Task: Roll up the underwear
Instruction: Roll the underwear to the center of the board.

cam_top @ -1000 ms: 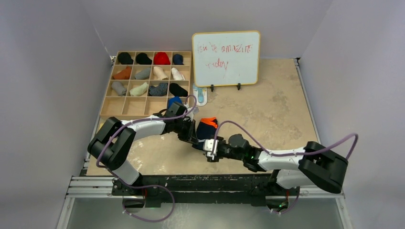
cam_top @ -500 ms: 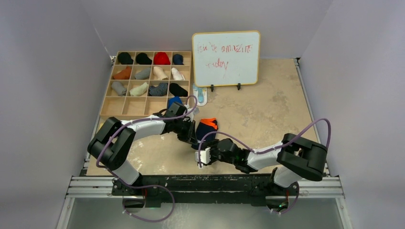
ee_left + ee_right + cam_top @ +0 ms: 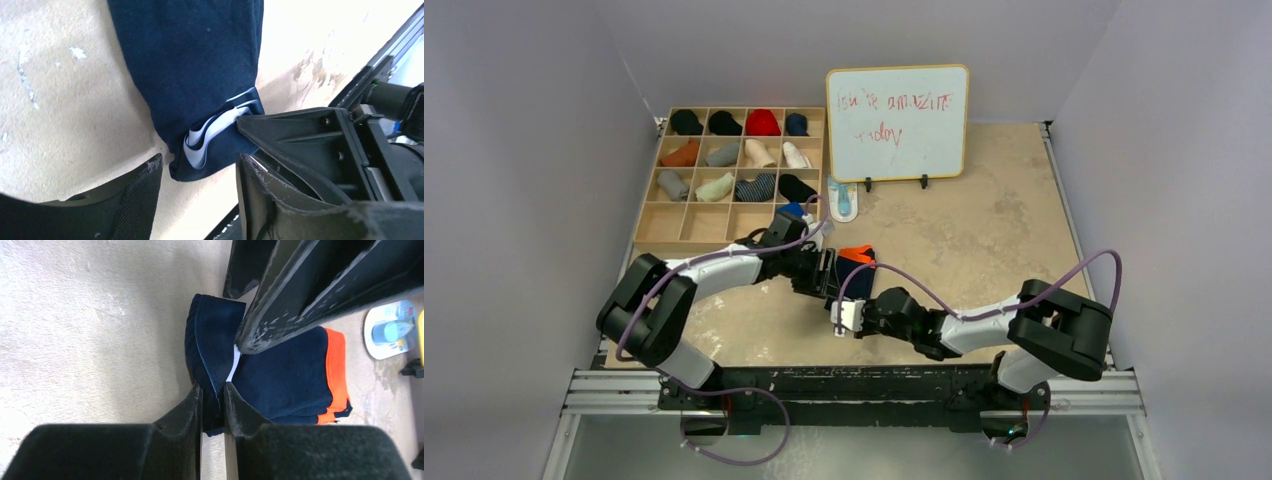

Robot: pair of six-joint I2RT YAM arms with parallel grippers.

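The navy underwear (image 3: 856, 264) with orange trim lies on the table between both grippers. In the right wrist view, my right gripper (image 3: 212, 388) is shut on the folded near edge of the navy underwear (image 3: 285, 375), whose orange trim (image 3: 337, 365) is on the far side. In the left wrist view, my left gripper (image 3: 199, 165) is open, with the rolled end of the underwear (image 3: 200, 75) and its white lettering (image 3: 207, 137) just in front of its fingers. In the top view, the left gripper (image 3: 826, 282) and right gripper (image 3: 844, 308) meet at the garment. No grey brief shows.
A wooden divided tray (image 3: 652, 222) with rolled socks stands at the back left. A whiteboard (image 3: 897, 122) stands behind, with a small blue-white object (image 3: 844, 200) at its foot. The table's metal front rail (image 3: 854, 392) runs by the arm bases.
My right gripper has moved left and its arm has folded in. The left gripper and the underwear have shifted slightly away, and less of the garment shows.
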